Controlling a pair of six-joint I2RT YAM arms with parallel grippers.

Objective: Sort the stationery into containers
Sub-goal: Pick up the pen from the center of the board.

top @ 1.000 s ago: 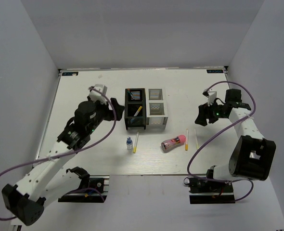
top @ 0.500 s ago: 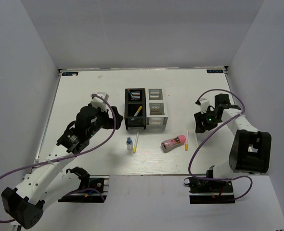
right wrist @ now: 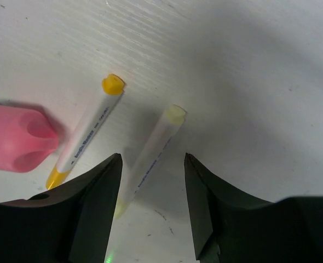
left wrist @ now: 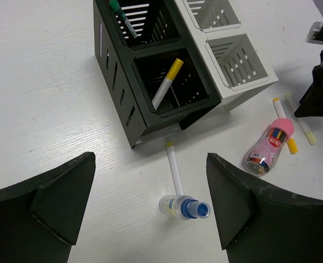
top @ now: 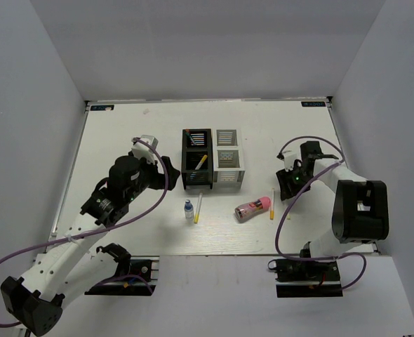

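Fingers (right wrist: 96, 208) on the right arm are spread apart and straddle a pale pen (right wrist: 150, 153) lying flat on the worktop (left wrist: 41, 82), with nothing gripped yet, so this looks like the pick-up step. I'd come straight down and pinch mid-barrel, because it's thin and round and will probably roll if one finger touches first. Watch the neighbour too: a white pen with yellow caps (right wrist: 87, 131) lies just beside it on the left, close to the pink cylinder (right wrist: 16, 139), so one finger has to slip into the narrow gap between the two pens. The target pen is whitish with pale yellow ends and tiny print on its side. It's on the right of the worktop, well apart from the black organiser (left wrist: 117, 71) and white organiser (top: 230, 177) in the middle. The left fingers (left wrist: 52, 203) are also apart and hold nothing, hovering to the left of the black organiser.
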